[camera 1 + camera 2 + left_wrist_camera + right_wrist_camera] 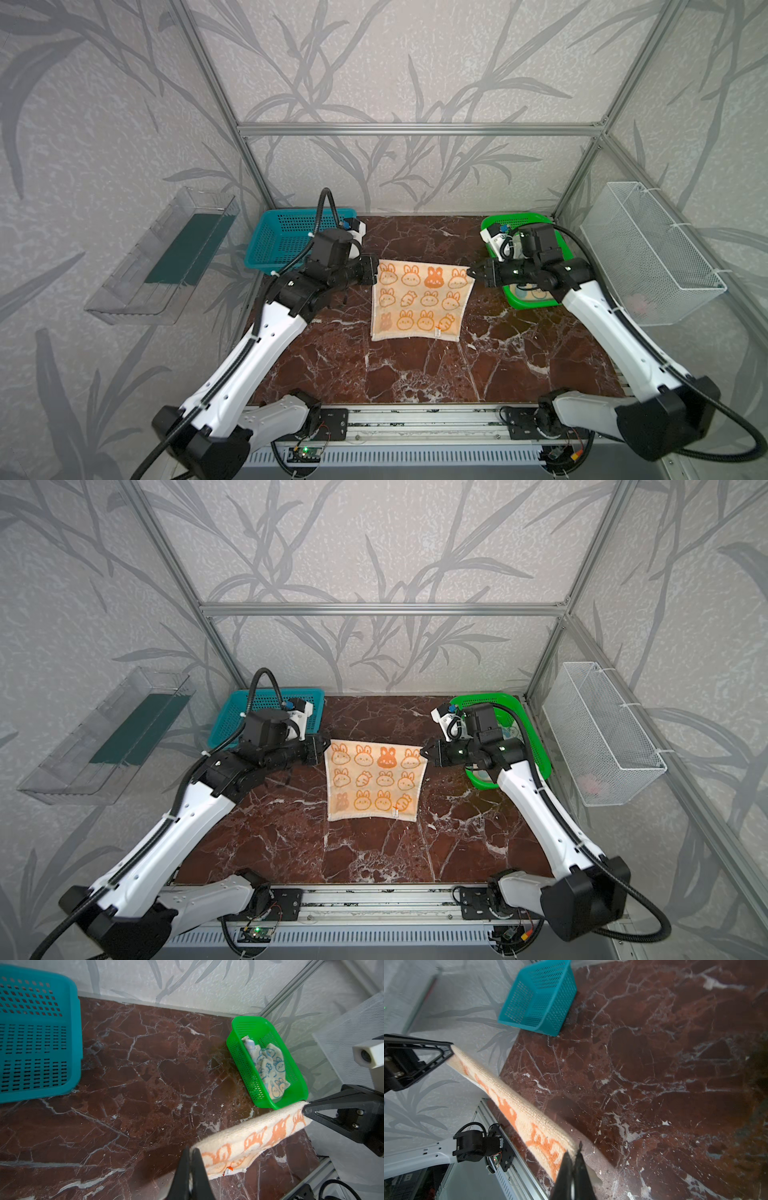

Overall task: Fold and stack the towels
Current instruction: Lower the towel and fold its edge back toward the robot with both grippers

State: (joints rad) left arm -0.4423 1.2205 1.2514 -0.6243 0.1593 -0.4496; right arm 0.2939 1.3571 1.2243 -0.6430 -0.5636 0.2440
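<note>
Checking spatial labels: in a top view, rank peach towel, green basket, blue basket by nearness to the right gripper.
1. Peach towel, centre, in the right gripper.
2. Green basket, beside it, back right.
3. Blue basket, back left.

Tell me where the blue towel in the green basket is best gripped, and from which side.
Pinch the blue towel at its bunched end, coming straight down. The walls of the green basket block a sideways approach, and the crumpled cloth shows no flat edge to slide under.
</note>
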